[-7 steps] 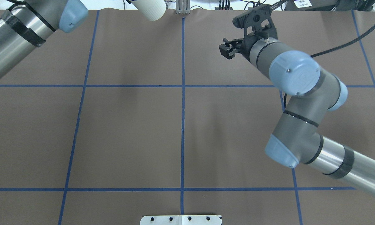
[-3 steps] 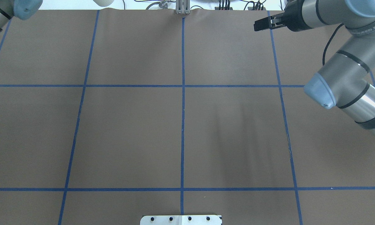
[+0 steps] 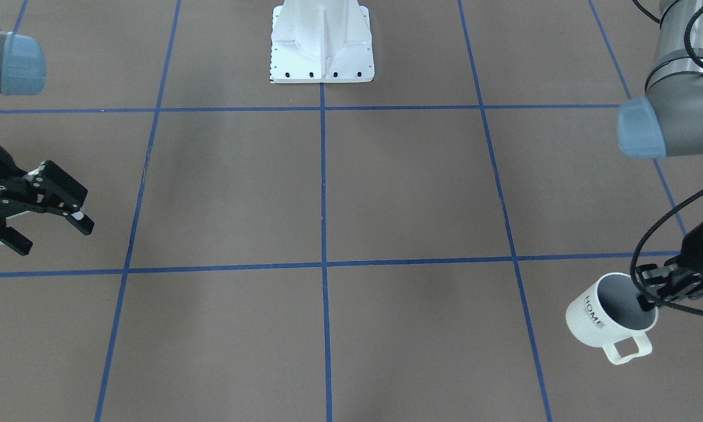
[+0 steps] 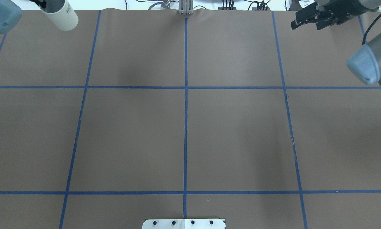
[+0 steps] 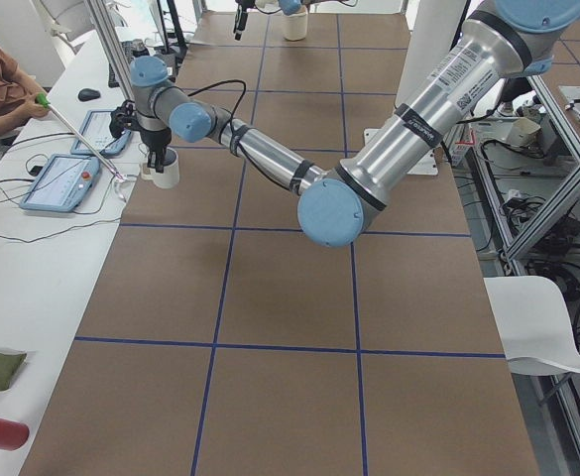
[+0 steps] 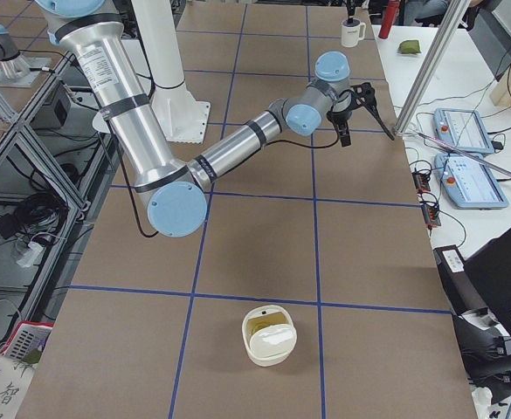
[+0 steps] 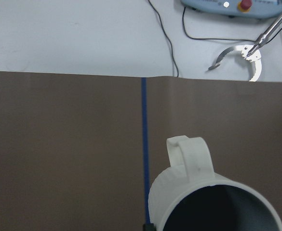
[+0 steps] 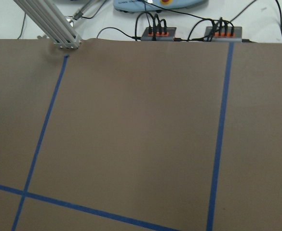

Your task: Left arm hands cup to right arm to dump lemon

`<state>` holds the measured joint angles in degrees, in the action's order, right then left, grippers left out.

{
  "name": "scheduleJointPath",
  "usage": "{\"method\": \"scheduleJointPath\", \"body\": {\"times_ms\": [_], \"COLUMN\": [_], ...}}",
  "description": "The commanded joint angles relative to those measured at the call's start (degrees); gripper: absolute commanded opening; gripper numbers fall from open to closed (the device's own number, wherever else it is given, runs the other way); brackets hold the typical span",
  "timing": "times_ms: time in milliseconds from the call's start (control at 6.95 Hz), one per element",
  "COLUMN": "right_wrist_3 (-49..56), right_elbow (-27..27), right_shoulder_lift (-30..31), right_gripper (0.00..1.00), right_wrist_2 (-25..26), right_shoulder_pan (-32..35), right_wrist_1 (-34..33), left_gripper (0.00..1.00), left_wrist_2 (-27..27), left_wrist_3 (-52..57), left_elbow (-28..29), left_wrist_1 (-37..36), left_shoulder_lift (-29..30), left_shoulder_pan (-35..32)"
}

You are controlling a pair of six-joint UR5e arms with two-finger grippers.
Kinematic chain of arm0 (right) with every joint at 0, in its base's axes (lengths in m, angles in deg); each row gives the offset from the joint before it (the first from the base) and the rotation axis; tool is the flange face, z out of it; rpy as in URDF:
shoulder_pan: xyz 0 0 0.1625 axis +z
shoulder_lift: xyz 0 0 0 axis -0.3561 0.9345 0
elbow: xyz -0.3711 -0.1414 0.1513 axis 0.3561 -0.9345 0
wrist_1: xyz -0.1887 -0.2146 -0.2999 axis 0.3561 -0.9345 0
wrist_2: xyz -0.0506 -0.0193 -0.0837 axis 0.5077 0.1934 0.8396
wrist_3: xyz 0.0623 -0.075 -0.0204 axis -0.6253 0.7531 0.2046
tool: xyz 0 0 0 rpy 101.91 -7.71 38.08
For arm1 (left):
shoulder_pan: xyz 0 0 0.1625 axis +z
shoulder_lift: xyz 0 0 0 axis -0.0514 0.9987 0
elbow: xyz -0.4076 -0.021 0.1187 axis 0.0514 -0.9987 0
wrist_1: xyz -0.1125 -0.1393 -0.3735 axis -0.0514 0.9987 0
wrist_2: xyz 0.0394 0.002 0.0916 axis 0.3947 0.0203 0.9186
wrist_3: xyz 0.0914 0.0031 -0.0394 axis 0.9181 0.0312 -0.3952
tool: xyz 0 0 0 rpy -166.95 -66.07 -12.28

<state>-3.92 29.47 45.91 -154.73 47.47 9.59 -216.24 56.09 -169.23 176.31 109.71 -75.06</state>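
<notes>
Left hand (image 3: 645, 292): clamped on the cup's rim, one finger inside the mouth and one outside; sits at the desk's far edge from the robot base.
Cup (image 3: 591, 322): white, smooth, "HOME" lettering; hangs directly under the left hand, mouth up, grey inside. The handle sits a quarter-turn round the rim from the grip, pointing away from the robot base. Its base doesn't touch the desk.
Right hand (image 3: 51, 235): fingers spread wide, empty; well apart from the cup, at the opposite end of the desk from the left hand.
Desk (image 4: 130, 133): brown with a blue tape grid, under both hands.
White tub (image 6: 270, 334): on the desk, well apart from the right hand; pale yellowish contents, too small to tell what they are.
</notes>
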Motion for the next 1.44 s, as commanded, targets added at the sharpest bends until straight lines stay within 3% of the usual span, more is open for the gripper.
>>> {"method": "scheduleJointPath", "body": {"times_ms": [0,288,576,1008,1296], "right_wrist_3": [3.69,16.12,23.28,33.31,33.51], "right_elbow": [0.42,2.61,5.95,7.37,9.29], "right_shoulder_lift": [3.1,8.69,17.13,25.06,28.22], "right_gripper": [1.0,1.0,1.0,1.0,1.0], "right_wrist_2": [-7.11,-8.72,-8.72,-8.29,-8.37], "right_shoulder_pan": [5.65,8.83,10.51,11.83,12.01], "right_wrist_1": [-6.21,-13.09,-13.2,-13.63,-13.64], "left_gripper": [0.0,0.0,0.0,0.0,0.0], "left_wrist_2": [-0.37,-0.63,-1.33,-2.48,-2.57], "left_wrist_3": [8.09,8.28,5.23,-8.89,-8.77], "left_elbow": [-6.66,-11.5,-15.73,-16.01,-18.89], "left_wrist_1": [-6.57,-7.04,-0.3,18.84,19.07], "left_shoulder_lift": [-8.82,-16.89,-24.91,-33.96,-37.75], "left_shoulder_pan": [-0.31,0.3,0.39,7.92,8.48]}}
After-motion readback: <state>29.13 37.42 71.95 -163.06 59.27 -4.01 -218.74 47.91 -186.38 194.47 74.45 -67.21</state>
